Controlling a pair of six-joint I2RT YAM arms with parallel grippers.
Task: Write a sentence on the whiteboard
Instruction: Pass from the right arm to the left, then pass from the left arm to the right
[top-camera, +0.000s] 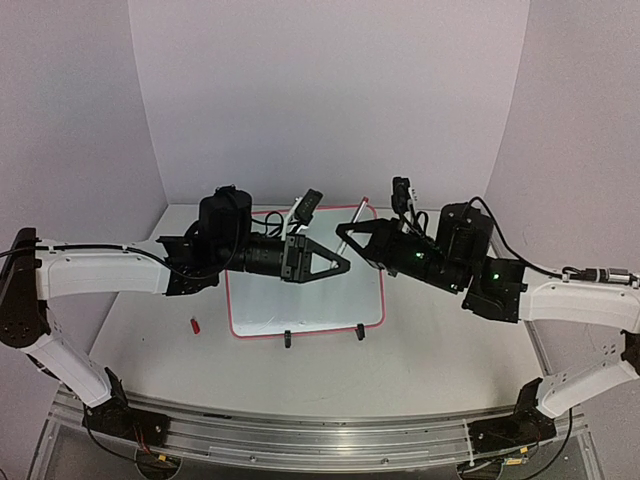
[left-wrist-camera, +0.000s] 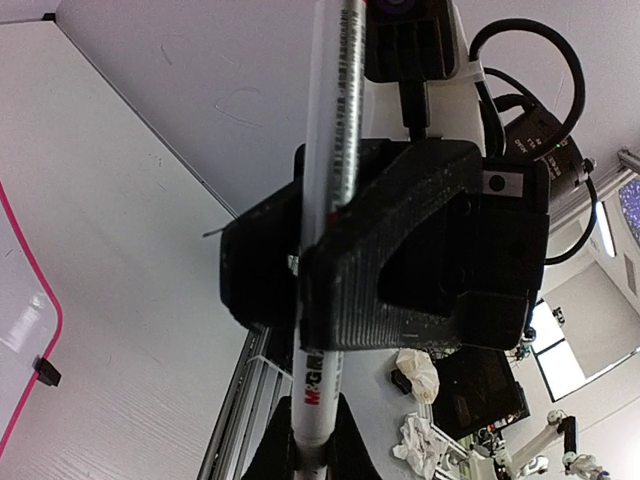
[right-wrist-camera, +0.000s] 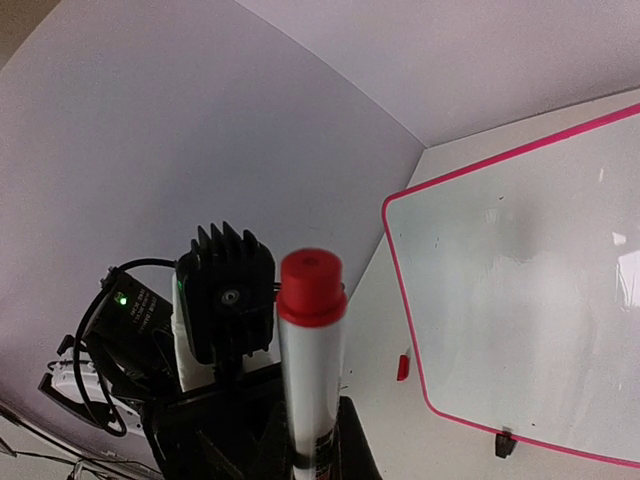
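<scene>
Desk: How far along?
Photographer: Both the left pincer (left-wrist-camera: 312, 447) and the right pincer (right-wrist-camera: 306, 447) pinch the marker (left-wrist-camera: 335, 130); whiteboard (top-camera: 300, 310) lies beneath them on the worktop (top-camera: 150, 345), blank; writing apparently not begun; whole sentence left.

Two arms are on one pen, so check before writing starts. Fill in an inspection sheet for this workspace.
surface: white table, matte, no marks seen.
job's things: whiteboard with a pink frame, no writing seen; marker held in the air above its far edge.
clutter: red cap on the table, left of the board.
grippers: left gripper and right gripper both shut on the marker.
cables: black cable looped at the right wrist, off the board.
surroundings: plain pale walls on three sides.
</scene>
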